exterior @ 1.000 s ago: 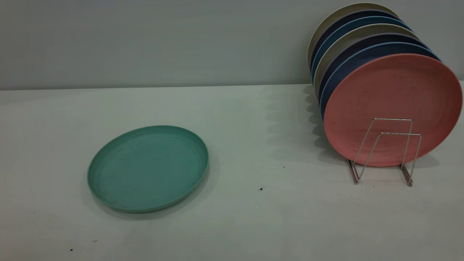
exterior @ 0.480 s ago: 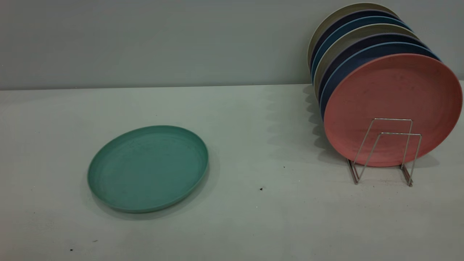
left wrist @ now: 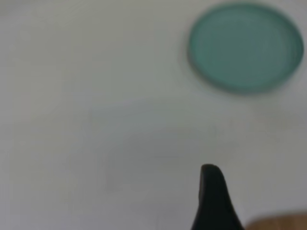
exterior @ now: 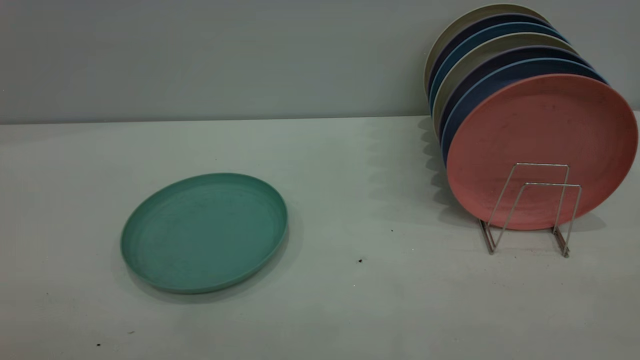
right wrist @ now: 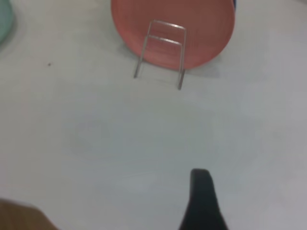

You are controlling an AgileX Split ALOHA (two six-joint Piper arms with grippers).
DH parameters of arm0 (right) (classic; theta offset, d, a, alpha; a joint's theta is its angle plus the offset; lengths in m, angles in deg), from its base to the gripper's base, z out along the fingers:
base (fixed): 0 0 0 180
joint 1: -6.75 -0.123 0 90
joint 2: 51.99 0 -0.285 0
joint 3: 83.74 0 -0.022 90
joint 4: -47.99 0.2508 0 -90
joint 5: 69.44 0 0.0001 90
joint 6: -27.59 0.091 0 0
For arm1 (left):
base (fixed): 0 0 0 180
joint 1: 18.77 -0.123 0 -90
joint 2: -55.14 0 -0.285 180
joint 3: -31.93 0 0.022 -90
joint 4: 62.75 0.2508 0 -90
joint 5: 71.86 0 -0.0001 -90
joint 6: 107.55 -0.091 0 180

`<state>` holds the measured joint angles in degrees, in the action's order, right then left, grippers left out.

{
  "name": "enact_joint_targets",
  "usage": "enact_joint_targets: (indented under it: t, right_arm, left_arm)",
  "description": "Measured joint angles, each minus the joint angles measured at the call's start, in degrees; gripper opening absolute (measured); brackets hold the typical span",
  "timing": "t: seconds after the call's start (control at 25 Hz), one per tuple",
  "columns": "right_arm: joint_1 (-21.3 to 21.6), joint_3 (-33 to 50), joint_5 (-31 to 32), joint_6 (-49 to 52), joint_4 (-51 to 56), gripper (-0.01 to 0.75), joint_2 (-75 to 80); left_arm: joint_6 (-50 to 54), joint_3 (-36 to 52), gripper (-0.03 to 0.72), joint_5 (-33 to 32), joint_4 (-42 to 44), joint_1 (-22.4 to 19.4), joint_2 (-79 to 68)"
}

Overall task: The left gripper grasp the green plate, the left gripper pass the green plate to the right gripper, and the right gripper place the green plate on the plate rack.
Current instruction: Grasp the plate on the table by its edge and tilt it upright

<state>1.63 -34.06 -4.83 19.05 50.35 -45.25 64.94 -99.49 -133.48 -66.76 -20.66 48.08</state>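
Nothing has moved since the earlier exterior frames: green plate [exterior: 204, 232], rack and stacked plates sit exactly where they were.

Green plate lies flat on the white table [exterior: 350, 310], at about 8 o'clock from table centre, rim up, nothing touching it. Plate rack [exterior: 530, 210] stands at 3 o'clock, well apart from the green plate. Its front wire loops are bare; a salmon-pink plate [exterior: 542, 145] leans upright just behind them, with blue plates [exterior: 495, 75] and beige plates [exterior: 462, 30] stacked on edge behind that.

Exterior view shows neither arm. Only the wrist views do. Left wrist view: one dark fingertip of the left gripper [left wrist: 213, 199] over bare table, green plate [left wrist: 245, 46] well ahead of it, no contact. Right wrist view: one dark fingertip of the right gripper [right wrist: 202, 201] over bare table, rack [right wrist: 160, 50] and pink plate [right wrist: 177, 28] ahead, a sliver of green plate [right wrist: 4, 19] at frame edge.

Only one finger of each pincer is visible, so its opening cannot be told; neither holds anything visible.
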Motion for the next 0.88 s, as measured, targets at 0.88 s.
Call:
enact_joint_targets:
  t: [0.88]
  right_arm:
    - [0.0, -0.7, -31.0, 2.2, 0.9, 0.553, 19.8]
  left_arm:
    - [-18.2, -7.0, 0.446, 34.2, -32.8, 0.0, -69.2]
